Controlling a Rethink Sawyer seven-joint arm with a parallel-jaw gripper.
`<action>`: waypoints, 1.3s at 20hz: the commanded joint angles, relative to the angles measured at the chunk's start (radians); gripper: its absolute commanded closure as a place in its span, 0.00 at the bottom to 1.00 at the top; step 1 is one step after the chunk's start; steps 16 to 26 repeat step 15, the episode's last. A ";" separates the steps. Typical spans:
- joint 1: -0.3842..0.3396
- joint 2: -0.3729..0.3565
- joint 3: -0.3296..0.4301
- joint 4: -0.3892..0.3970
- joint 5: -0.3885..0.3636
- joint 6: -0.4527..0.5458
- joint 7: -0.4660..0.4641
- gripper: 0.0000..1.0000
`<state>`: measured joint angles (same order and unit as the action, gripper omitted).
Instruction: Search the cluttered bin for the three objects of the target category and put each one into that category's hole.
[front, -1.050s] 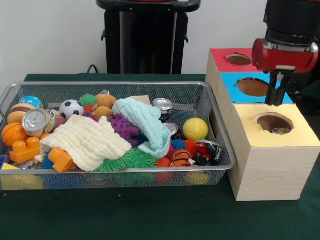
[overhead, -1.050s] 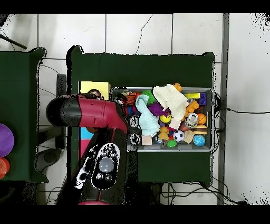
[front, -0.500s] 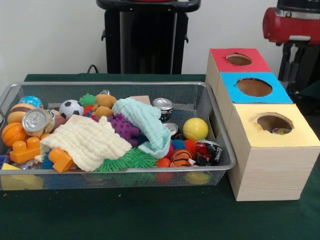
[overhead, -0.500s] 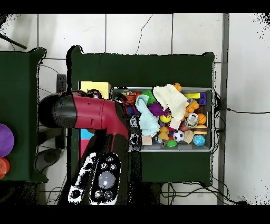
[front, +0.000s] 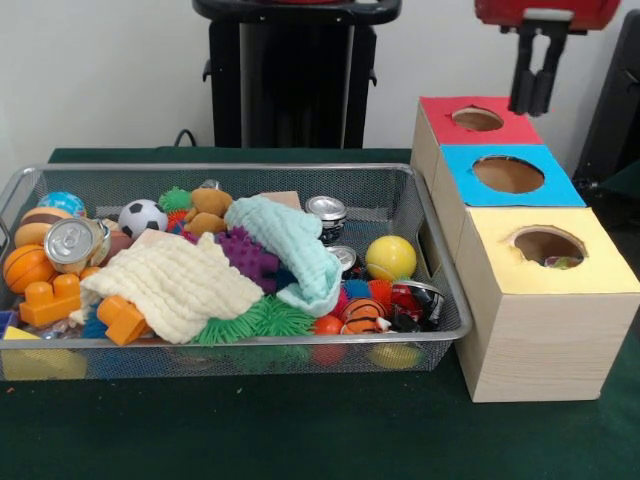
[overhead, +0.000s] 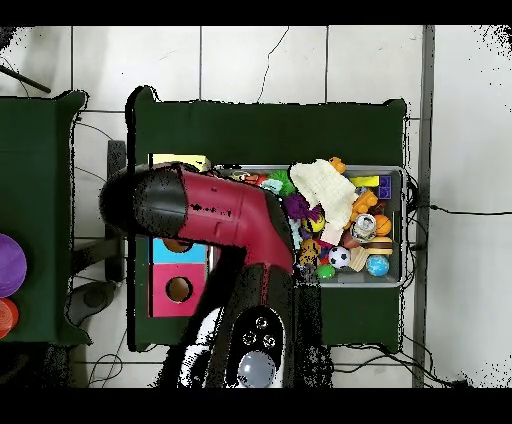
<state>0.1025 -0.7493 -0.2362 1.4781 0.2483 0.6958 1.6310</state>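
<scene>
Your hand (front: 530, 85) is hanging above the blue and yellow boxes, fingers narrow and apparently empty. Targets are lying in the bin (front: 420, 210); the yellow ball (front: 390, 257) is light and smooth, so grip across its middle.

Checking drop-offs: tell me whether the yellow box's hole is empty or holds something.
Holds something: inside the yellow box's hole, a small multicoloured item shows at the right edge.

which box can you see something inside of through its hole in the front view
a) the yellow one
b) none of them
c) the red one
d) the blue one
a: the yellow box has small coloured items showing through its hole, while the holes of the red box and the blue box show only a plain brown inside.
</scene>
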 joint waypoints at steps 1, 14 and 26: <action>-0.076 -0.012 0.073 0.164 -0.054 -0.016 0.033 1.00; -0.101 0.014 0.099 0.144 -0.085 -0.031 0.058 1.00; -0.098 0.015 0.093 0.140 -0.090 -0.027 0.065 1.00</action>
